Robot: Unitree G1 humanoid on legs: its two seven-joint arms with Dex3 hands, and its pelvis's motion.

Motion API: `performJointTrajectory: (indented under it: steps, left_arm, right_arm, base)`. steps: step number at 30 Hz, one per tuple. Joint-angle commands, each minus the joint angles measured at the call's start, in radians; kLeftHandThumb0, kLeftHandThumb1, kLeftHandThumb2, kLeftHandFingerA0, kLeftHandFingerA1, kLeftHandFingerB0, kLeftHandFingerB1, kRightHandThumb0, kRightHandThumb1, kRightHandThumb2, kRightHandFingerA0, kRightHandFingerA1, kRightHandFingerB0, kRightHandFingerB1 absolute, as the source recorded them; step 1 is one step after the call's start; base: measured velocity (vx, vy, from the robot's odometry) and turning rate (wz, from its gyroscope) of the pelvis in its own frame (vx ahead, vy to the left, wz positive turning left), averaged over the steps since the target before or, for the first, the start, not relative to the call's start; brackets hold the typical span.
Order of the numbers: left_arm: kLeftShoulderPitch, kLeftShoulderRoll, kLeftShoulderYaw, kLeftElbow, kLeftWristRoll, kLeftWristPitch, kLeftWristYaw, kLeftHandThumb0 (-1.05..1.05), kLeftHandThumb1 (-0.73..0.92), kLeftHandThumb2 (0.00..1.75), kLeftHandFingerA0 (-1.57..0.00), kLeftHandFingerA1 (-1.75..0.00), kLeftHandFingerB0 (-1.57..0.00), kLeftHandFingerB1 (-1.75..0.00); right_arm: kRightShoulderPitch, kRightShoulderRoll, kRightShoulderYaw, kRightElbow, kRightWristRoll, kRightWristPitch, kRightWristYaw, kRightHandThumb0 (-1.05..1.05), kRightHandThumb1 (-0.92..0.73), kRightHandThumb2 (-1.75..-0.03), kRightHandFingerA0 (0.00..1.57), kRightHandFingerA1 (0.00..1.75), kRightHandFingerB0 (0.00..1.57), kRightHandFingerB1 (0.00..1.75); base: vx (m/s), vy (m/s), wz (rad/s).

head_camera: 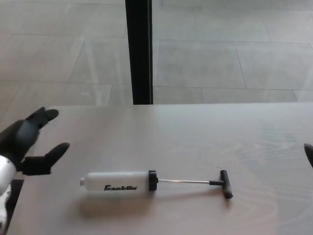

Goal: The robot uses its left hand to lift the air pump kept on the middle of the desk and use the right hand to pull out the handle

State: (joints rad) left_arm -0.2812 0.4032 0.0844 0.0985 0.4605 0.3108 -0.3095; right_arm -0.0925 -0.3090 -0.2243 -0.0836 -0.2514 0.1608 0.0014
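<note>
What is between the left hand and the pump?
Nothing visible. The left hand is open at the desk's left edge, and only bare desk lies between it and the pump.
</note>
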Motion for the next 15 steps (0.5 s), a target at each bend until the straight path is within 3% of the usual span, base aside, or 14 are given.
performJointTrajectory:
  steps: [1,2,3,4,5,7,8,9,10,11,12,13,14,15]
  left_arm:
    - [0.403,0.082,1.019,0.193,-0.691,0.109,-0.187,-0.70,0.82,0.65,-0.31,-0.47,-0.29,-0.35]
    - [0.431,0.082,1.049,0.250,-0.682,0.093,-0.137,-0.71,0.81,0.65,-0.37,-0.45,-0.34,-0.35]
    - [0.451,0.089,1.072,0.326,-0.702,0.064,-0.124,-0.66,0.64,1.05,-0.34,-0.59,-0.17,-0.47]
    - [0.477,0.095,1.089,0.399,-0.723,0.023,-0.126,-0.62,0.63,1.05,-0.33,-0.60,-0.15,-0.48]
    - [0.502,0.096,1.104,0.460,-0.737,-0.013,-0.118,-0.63,0.65,1.05,-0.33,-0.61,-0.17,-0.48]
    - [0.544,0.091,1.129,0.567,-0.768,-0.080,-0.109,-0.71,0.77,0.65,-0.30,-0.52,-0.28,-0.40]
    - [0.570,0.105,1.143,0.689,-0.789,-0.130,-0.098,-0.77,0.63,1.01,-0.27,-0.58,-0.23,-0.51]
    - [0.585,0.113,1.148,0.774,-0.797,-0.167,-0.074,-0.74,0.61,1.02,-0.30,-0.60,-0.23,-0.51]
    - [0.594,0.116,1.146,0.817,-0.799,-0.192,-0.070,-0.74,0.77,0.63,-0.27,-0.52,-0.29,-0.42]
    - [0.610,0.115,1.145,0.878,-0.802,-0.233,-0.053,-0.78,0.59,1.01,-0.33,-0.61,-0.23,-0.51]
    - [0.611,0.114,1.145,0.893,-0.800,-0.243,-0.046,-0.78,0.59,1.01,-0.33,-0.61,-0.23,-0.51]
    - [0.615,0.110,1.152,0.917,-0.805,-0.245,-0.038,-0.76,0.74,0.62,-0.40,-0.64,-0.39,-0.46]
    - [0.624,0.104,1.155,0.955,-0.808,-0.250,-0.021,-0.76,0.76,0.63,-0.41,-0.62,-0.40,-0.45]
    - [0.628,0.103,1.149,0.977,-0.802,-0.257,-0.015,-0.76,0.76,0.63,-0.41,-0.62,-0.40,-0.45]
  right_arm:
    - [0.230,-0.403,-0.593,0.385,0.310,-0.113,0.272,-0.77,-0.75,-0.63,0.20,0.47,0.23,0.32]
    - [0.266,-0.408,-0.625,0.430,0.318,-0.124,0.265,-0.78,-0.58,-0.99,0.20,0.54,0.18,0.45]
    - [0.296,-0.406,-0.646,0.458,0.319,-0.134,0.247,-0.77,-0.59,-0.99,0.21,0.54,0.19,0.46]
    - [0.308,-0.403,-0.667,0.500,0.341,-0.141,0.243,-0.73,-0.75,-0.63,0.25,0.46,0.27,0.33]
    - [0.327,-0.399,-0.680,0.523,0.333,-0.128,0.209,-0.71,-0.75,-0.63,0.29,0.45,0.29,0.31]
    - [0.340,-0.391,-0.715,0.614,0.367,-0.173,0.181,-0.67,-0.74,-0.62,0.31,0.44,0.29,0.33]
    - [0.338,-0.386,-0.734,0.682,0.387,-0.194,0.149,-0.75,-0.65,-0.68,0.32,0.48,0.27,0.37]
    - [0.342,-0.385,-0.746,0.743,0.399,-0.220,0.122,-0.72,-0.66,-0.67,0.33,0.50,0.29,0.38]
    - [0.348,-0.384,-0.755,0.766,0.407,-0.228,0.118,-0.68,-0.74,-0.62,0.32,0.50,0.32,0.36]
    - [0.354,-0.368,-0.770,0.772,0.424,-0.220,0.113,-0.68,-0.74,-0.63,0.32,0.51,0.33,0.38]
    - [0.358,-0.366,-0.777,0.777,0.430,-0.222,0.112,-0.68,-0.74,-0.63,0.32,0.51,0.33,0.38]
    - [0.363,-0.355,-0.793,0.776,0.444,-0.216,0.109,-0.66,-0.73,-0.62,0.29,0.55,0.37,0.39]
    - [0.365,-0.331,-0.812,0.773,0.467,-0.207,0.105,-0.69,-0.58,-0.97,0.20,0.56,0.33,0.54]
    - [0.370,-0.322,-0.823,0.780,0.480,-0.210,0.107,-0.69,-0.58,-0.97,0.20,0.56,0.33,0.54]
  base:
    - [0.00,0.000,0.00]
    - [0.00,0.000,0.00]
    - [0.00,0.000,0.00]
    - [0.00,0.000,0.00]
    - [0.00,0.000,0.00]
    - [0.00,0.000,0.00]
    - [0.00,0.000,0.00]
    - [0.00,0.000,0.00]
    - [0.00,0.000,0.00]
    - [0.00,0.000,0.00]
    - [0.00,0.000,0.00]
    - [0.00,0.000,0.00]
    - [0.00,0.000,0.00]
    - [0.00,0.000,0.00]
